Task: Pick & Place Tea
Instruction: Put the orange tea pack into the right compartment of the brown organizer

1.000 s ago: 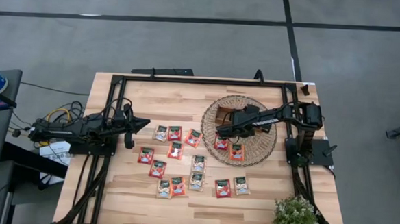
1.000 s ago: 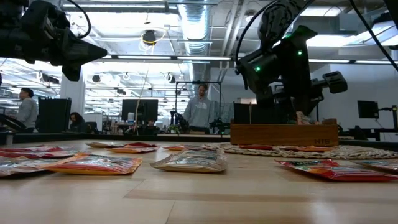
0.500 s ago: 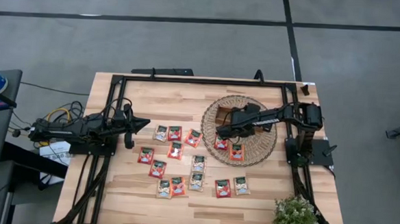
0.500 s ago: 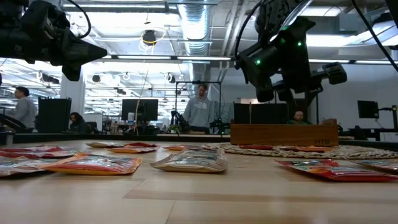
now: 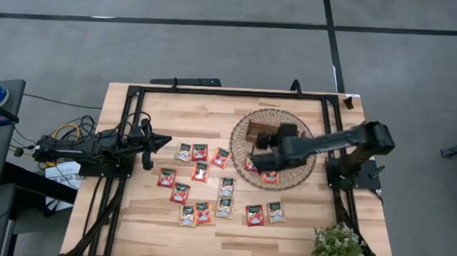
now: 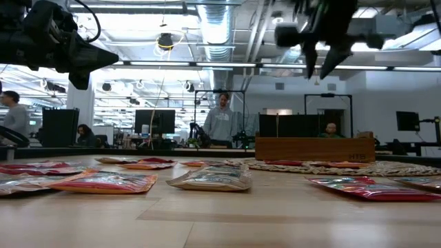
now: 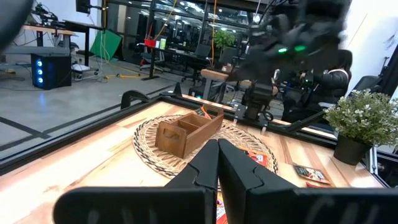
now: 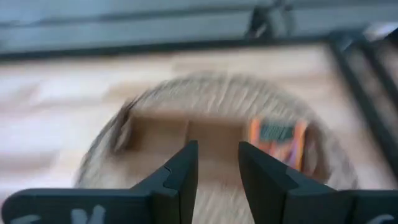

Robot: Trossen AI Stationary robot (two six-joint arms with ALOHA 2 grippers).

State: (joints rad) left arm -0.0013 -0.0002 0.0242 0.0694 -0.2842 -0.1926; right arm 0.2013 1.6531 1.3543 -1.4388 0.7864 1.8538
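Right hand (image 8: 214,163): mine, raised above the oblong wooden tray (image 8: 205,135) on the round wicker mat (image 5: 273,148), narrow gap, empty.
Left hand (image 7: 217,163): closed, waiting at table's left.

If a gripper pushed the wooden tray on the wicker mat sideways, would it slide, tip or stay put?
The wooden tray sits low and broad, so it probably would not tip. The wicker mat under it looks coarse, so the tray would likely drag rather than glide, perhaps pulling the mat along. It looks rigid, so it should move as one piece.

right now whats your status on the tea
Right gripper open, empty, above wooden tray. Left gripper shut, parked left. One sachet in the tray, others on the table.
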